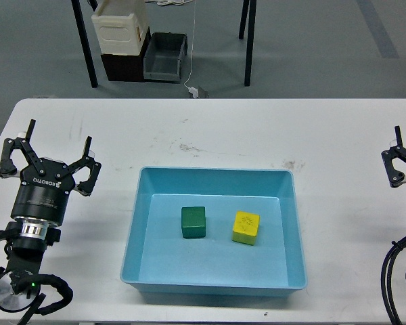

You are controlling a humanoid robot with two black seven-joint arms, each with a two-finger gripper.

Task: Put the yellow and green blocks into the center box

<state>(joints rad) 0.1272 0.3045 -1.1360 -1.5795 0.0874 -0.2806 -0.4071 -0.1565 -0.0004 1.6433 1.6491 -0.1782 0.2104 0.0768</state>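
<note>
The green block (193, 222) and yellow block (245, 227) both sit on the floor of the box (213, 179), side by side but apart, to the right of our left claw (54, 154) and left of our right claw (397, 156). Our left claw is spread wide and holds nothing; the right claw's spread we cannot tell. Both rest over the worktop (216, 125). We judge the placing done; next calls only for keeping clear.

Even overhead light, soft shadows (faint table (210, 128) glare), sharp focus.
</note>
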